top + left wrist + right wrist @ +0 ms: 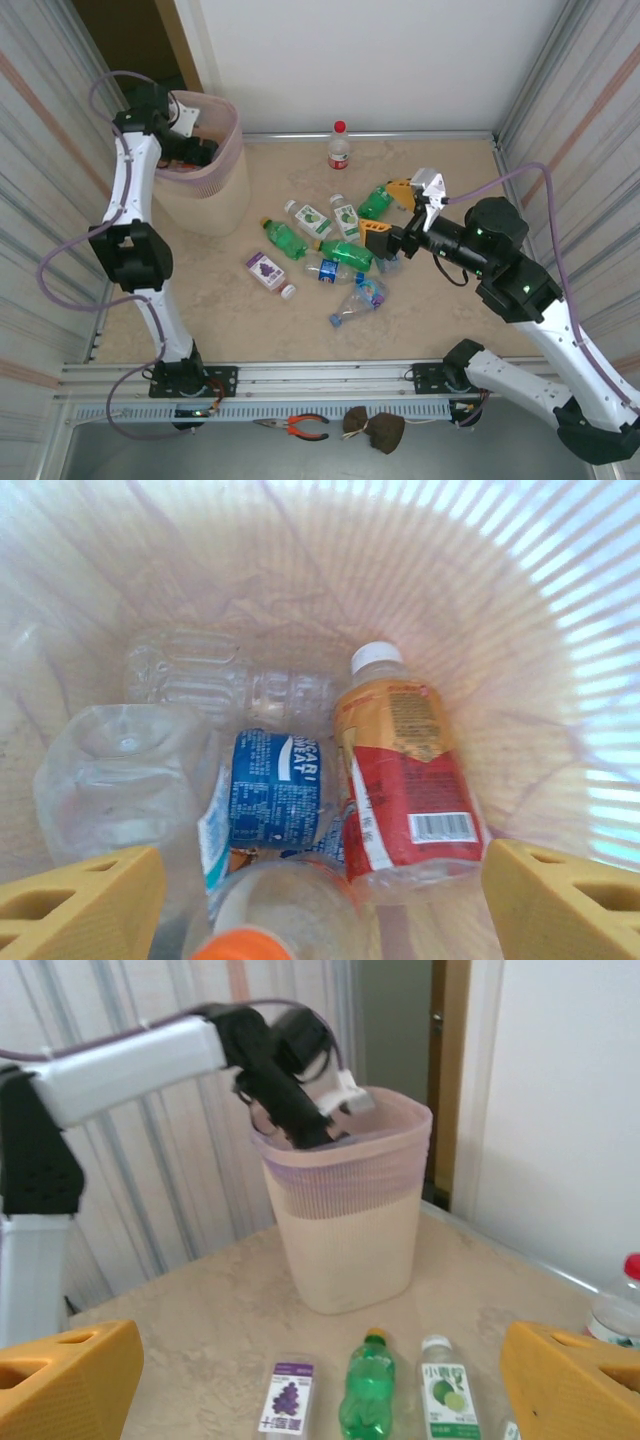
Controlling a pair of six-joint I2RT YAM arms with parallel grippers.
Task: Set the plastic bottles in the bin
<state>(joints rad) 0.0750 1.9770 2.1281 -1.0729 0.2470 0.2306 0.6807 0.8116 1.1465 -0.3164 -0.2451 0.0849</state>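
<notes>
The bin (212,190) stands at the far left of the table. My left gripper (192,152) hangs inside its rim, open. Looking down past the yellow fingers (85,905), I see several plastic bottles on the bin's floor: a red-labelled one (405,775), a blue-labelled one (275,790) and clear ones (215,680). An orange-capped bottle (285,910) lies loose between the jaws, touching neither. My right gripper (385,212) hovers open over the scattered bottles (345,253) mid-table, holding nothing. Below it lie a purple-labelled bottle (288,1400), a green one (368,1392) and a lime-labelled one (446,1396).
A red-capped bottle (339,146) stands upright by the back wall. Striped, curtain-like walls close in both sides. The left arm (140,1055) reaches over the bin's rim (345,1120). Pliers (300,426) lie on the front rail, off the table.
</notes>
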